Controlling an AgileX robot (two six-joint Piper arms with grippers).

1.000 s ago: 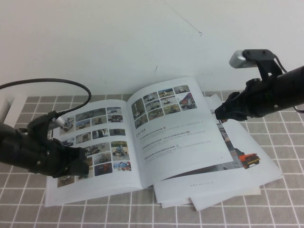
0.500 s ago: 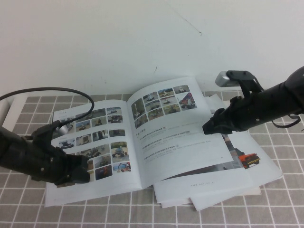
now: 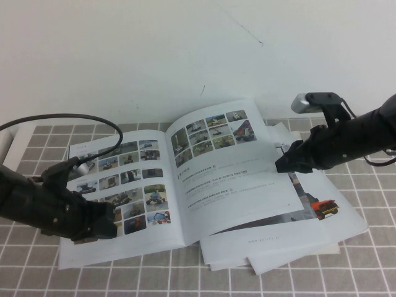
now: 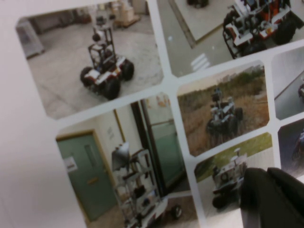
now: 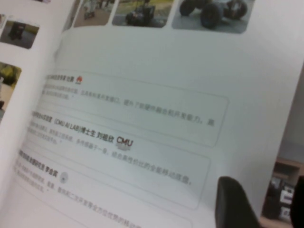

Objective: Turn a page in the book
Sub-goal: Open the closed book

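The book (image 3: 133, 244) lies open on the tiled cloth. Its left leaf is filled with photo grids. The page (image 3: 238, 182) on the right has ten small photos above text lines and bows up a little. My left gripper (image 3: 104, 224) is shut and rests on the lower left leaf; in the left wrist view its fingertips (image 4: 270, 194) touch the photo grid. My right gripper (image 3: 283, 164) is at the page's outer edge. In the right wrist view it (image 5: 266, 206) is open, one finger over the page (image 5: 142, 95) and the other beyond its edge.
Loose white sheets (image 3: 291, 247) with an orange vehicle picture (image 3: 325, 207) lie under and to the right of the book. The white wall stands behind. A black cable (image 3: 74, 117) loops above the left arm. Grey tiled cloth (image 3: 371, 185) covers the table.
My right gripper went left over the page's edge, then came back a little to the right. My left gripper slid down the left leaf early on and has held still since.
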